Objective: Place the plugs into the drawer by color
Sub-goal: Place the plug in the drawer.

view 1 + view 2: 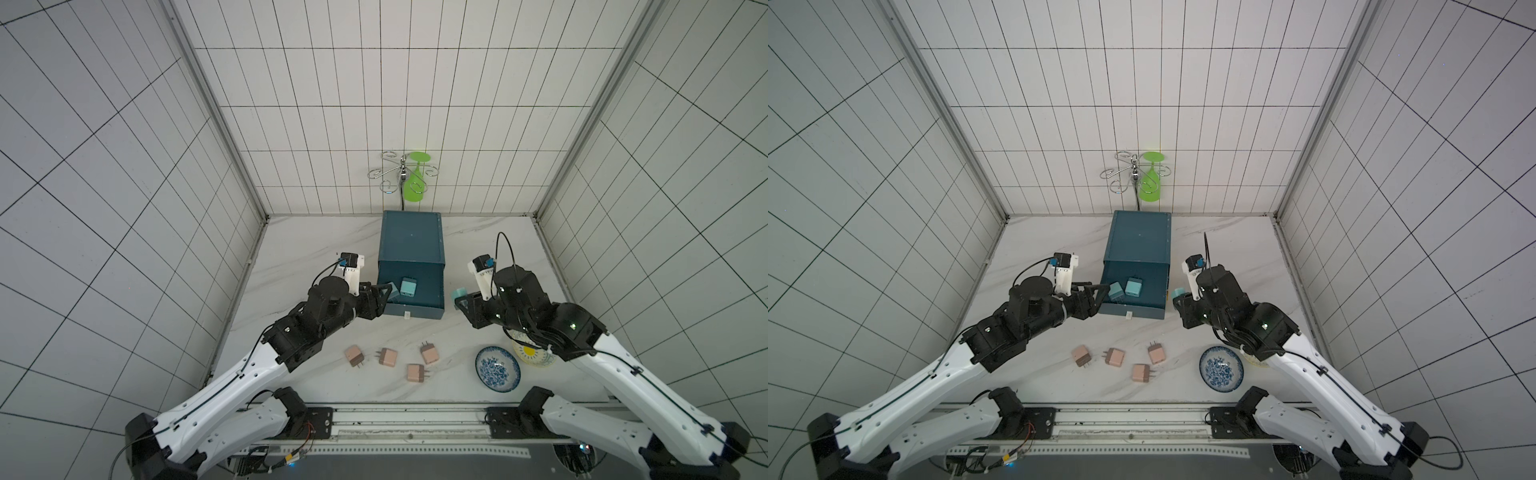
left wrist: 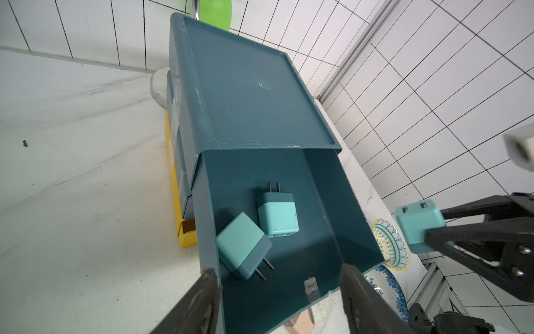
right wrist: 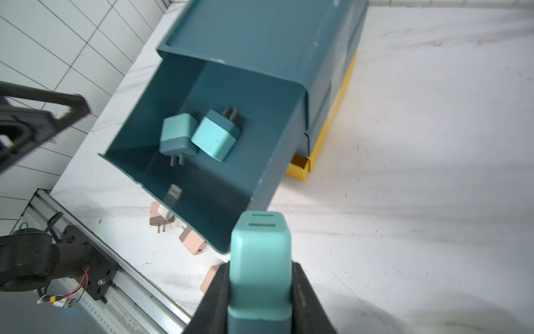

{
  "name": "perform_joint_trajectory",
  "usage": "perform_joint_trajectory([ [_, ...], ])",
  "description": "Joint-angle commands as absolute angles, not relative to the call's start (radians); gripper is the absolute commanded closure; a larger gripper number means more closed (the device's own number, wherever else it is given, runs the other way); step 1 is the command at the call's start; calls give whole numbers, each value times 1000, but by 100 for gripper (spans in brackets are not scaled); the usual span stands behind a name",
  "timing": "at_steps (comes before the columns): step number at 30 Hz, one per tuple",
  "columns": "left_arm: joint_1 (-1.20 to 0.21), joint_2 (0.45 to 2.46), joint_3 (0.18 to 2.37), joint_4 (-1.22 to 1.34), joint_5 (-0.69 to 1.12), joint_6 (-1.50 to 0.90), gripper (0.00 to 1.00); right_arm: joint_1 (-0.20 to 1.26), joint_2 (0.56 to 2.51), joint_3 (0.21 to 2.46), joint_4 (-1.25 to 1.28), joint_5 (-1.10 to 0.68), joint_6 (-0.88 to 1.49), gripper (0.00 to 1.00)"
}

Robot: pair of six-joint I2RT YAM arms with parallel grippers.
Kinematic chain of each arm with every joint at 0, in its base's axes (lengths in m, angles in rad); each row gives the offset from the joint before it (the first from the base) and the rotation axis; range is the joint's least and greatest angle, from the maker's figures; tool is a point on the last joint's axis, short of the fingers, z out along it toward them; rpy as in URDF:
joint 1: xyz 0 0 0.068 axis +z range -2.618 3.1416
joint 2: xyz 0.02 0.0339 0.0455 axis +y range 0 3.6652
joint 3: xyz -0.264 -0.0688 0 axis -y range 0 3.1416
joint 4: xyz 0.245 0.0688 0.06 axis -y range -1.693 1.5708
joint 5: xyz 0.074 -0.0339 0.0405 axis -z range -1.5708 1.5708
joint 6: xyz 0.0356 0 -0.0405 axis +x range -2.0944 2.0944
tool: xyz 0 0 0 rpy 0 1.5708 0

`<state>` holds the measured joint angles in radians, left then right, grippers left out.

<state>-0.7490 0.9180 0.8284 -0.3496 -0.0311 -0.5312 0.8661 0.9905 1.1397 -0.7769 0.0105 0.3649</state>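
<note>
- Gripping the third teal plug (image 3: 260,245) by its darker end, the right hand (image 3: 261,292) is clenched on it. It hangs just beside the right wall of the open top drawer (image 2: 329,196), outside it.
- Letting go here would, I judge, drop that plug onto the worktop (image 1: 316,257) beside the drawer chest (image 1: 410,237), towards the blue patterned bowl (image 1: 497,368).
- Most of the plug sticks out past the fingertips, so a knock against the drawer wall on the way in could twist it loose.
- Two teal plugs (image 2: 278,214) (image 2: 242,244) lie close together on the drawer floor, seemingly touching. A third landing on them may bounce or settle tilted.
- The left hand (image 2: 278,271) is released, jaws wide and holding nothing, at the drawer's left wall near the front. A nudge there could shift the drawer.
- Four peach-pink plugs (image 1: 354,355) (image 1: 387,357) (image 1: 429,353) (image 1: 414,372) lie on the worktop in front of the chest. Mixing them with the teal ones is the other risk.
</note>
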Motion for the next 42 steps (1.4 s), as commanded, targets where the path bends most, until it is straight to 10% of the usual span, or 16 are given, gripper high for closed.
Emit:
perform_joint_trajectory([
  [1, -744, 946, 851, -333, -49, -518, 33, 890, 1095, 1264, -858, 57, 346, 92],
  [24, -759, 973, 875, -356, -34, -516, 34, 959, 1607, 1608, -1030, 300, 445, 100],
  [36, -801, 989, 891, -368, -80, -497, 34, 853, 1555, 1489, -832, 6, 465, 97],
  [42, -802, 998, 892, -368, -81, -499, 34, 833, 1553, 1470, -836, -8, 459, 65],
])
